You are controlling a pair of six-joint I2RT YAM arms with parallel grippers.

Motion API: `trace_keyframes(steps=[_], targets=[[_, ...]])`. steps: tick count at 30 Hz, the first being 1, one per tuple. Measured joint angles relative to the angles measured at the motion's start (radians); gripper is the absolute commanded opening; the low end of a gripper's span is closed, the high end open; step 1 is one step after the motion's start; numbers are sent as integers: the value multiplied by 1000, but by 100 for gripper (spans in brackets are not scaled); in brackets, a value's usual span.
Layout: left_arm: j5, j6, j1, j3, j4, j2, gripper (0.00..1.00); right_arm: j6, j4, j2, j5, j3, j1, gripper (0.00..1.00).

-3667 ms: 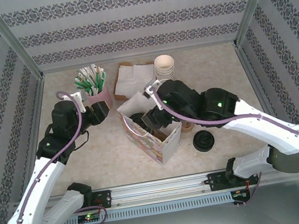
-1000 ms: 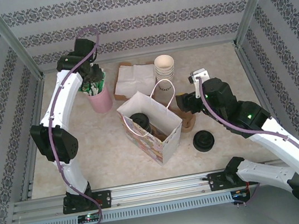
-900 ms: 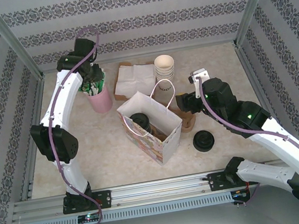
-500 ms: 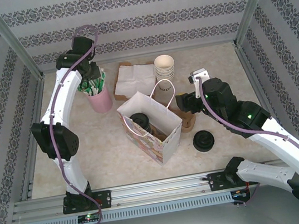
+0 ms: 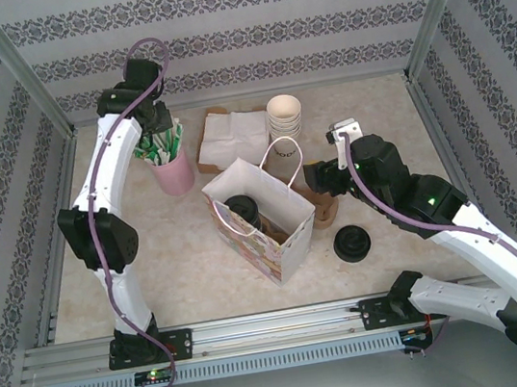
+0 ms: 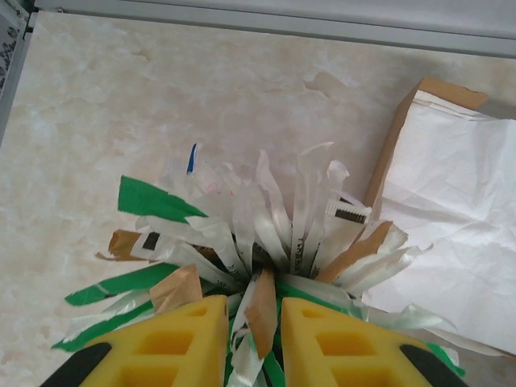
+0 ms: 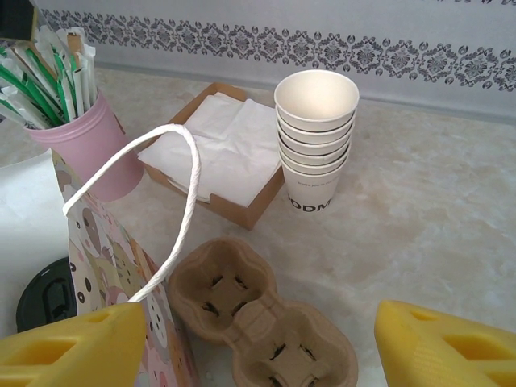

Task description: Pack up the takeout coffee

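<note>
The takeout coffee (image 5: 241,210) stands inside the open patterned paper bag (image 5: 275,240); its black lid (image 7: 44,294) shows past the bag's wall (image 7: 105,242). My left gripper (image 5: 163,133) hangs over the pink cup (image 5: 174,172) of packets at the back left. Its yellow fingers (image 6: 161,343) stand a narrow gap apart, a brown packet (image 6: 262,310) between them with no visible pinch; midway lies the gripper (image 6: 254,326). My right gripper (image 5: 321,180) is wide open (image 7: 258,355) above a brown pulp cup carrier (image 7: 258,322), right of the bag, holding nothing.
A stack of lidless white cups (image 5: 284,117) and a brown box of napkins (image 5: 230,134) sit behind the bag. A loose black lid (image 5: 352,243) lies right of the bag. The bag's white rope handle (image 7: 181,210) arches near my right gripper's left finger.
My left gripper's fingers have drawn closer together around the packets, and the left arm has moved far toward the back left. The right arm has moved away to the right of the bag, and the bag has stayed still.
</note>
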Motion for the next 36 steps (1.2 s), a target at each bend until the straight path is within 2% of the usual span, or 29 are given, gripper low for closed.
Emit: trace_keyframes(steps=[10, 15, 21, 27, 36], targets=[[1, 9, 0, 72, 0, 42, 13, 3, 0, 1, -10, 0, 0, 75], [11, 16, 0, 79, 0, 50, 15, 3, 0, 1, -10, 0, 0, 75], [4, 27, 0, 79, -9, 54, 22, 3, 0, 1, -10, 0, 0, 76], [-21, 30, 0, 79, -12, 54, 23, 3, 0, 8, -13, 0, 0, 76], [8, 30, 0, 79, -31, 54, 21, 3, 1, 20, -17, 0, 0, 76]])
